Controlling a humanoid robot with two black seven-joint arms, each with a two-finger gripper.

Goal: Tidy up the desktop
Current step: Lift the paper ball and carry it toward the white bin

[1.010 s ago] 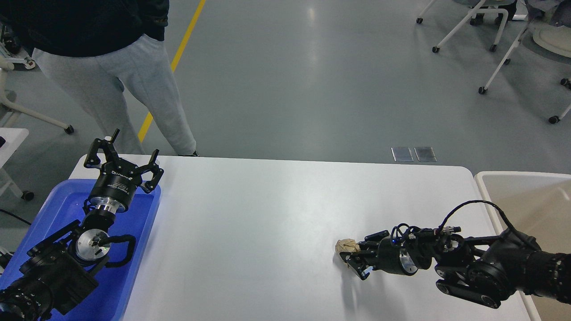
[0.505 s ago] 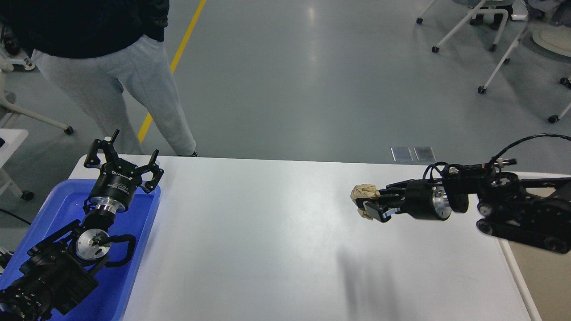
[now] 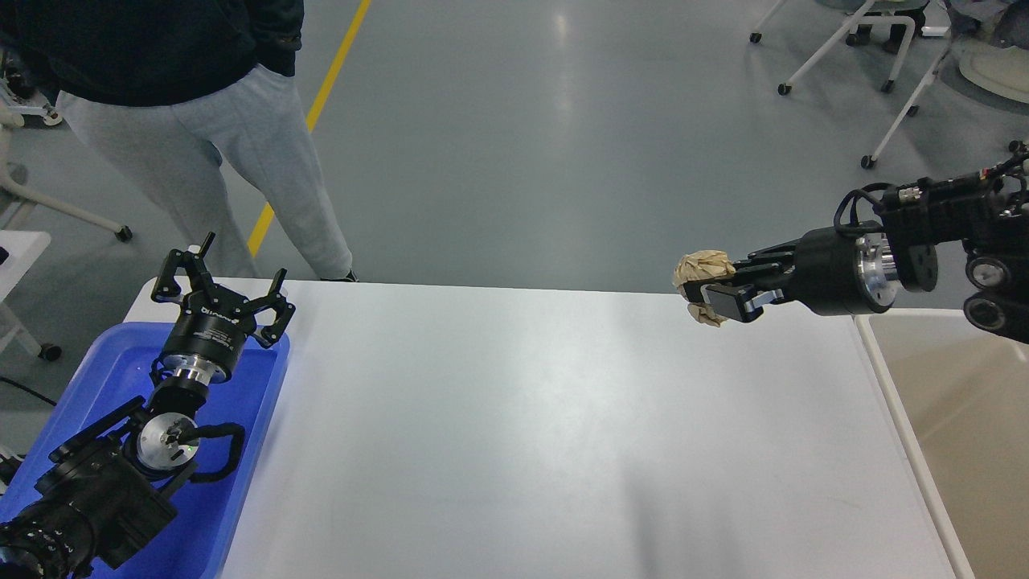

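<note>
The desktop [image 3: 514,434] is a wide white tabletop with rounded corners. My right gripper [image 3: 709,288] is shut on a crumpled brown paper ball [image 3: 703,266] and holds it high above the table's far right part. My left gripper [image 3: 221,281] is open and empty, its fingers spread, over the far end of the blue tray [image 3: 233,482] at the table's left edge.
A white-rimmed beige bin [image 3: 949,402] stands at the table's right side. A person in grey trousers [image 3: 241,153] stands beyond the far left corner. Wheeled chairs [image 3: 884,48] stand at the back right on the grey floor.
My right gripper has lifted the paper ball off the table's near right part and carried it up, away and to the right. The left arm has not moved.
</note>
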